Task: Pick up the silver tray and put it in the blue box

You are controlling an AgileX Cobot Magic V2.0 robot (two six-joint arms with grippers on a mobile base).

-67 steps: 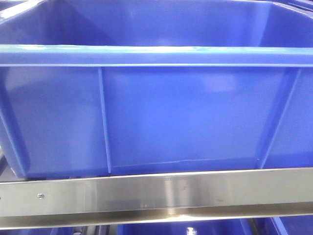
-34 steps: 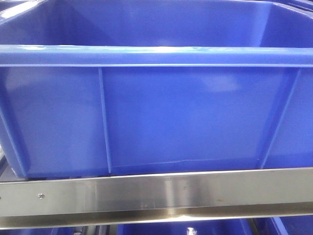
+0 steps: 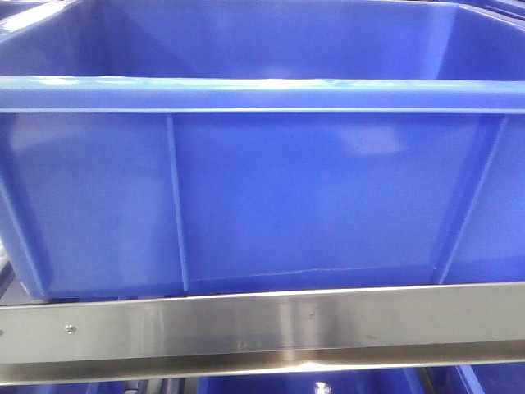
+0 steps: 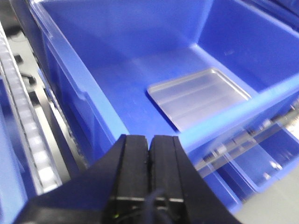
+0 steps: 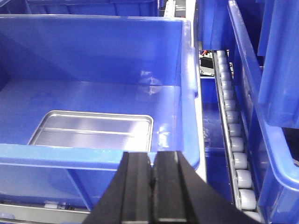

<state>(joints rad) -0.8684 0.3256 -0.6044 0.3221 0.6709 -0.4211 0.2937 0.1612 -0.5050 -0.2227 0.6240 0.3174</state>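
silver tray (image 5: 91, 130) flat inside blue box (image 5: 187, 70)

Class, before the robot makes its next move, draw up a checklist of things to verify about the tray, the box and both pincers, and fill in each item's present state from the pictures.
1. Silver tray lies inside the blue box: ok.
2. Tray flat on the box floor, not leaning on a wall: ok, in both wrist views.
3. Left pincer has nothing in it, fingers together: ok.
4. Right pincer has nothing in it, fingers together: ok.
5. Both pincers outside the box, near its rim: ok.
6. Box sits squarely behind the metal rail: ok from the front view.
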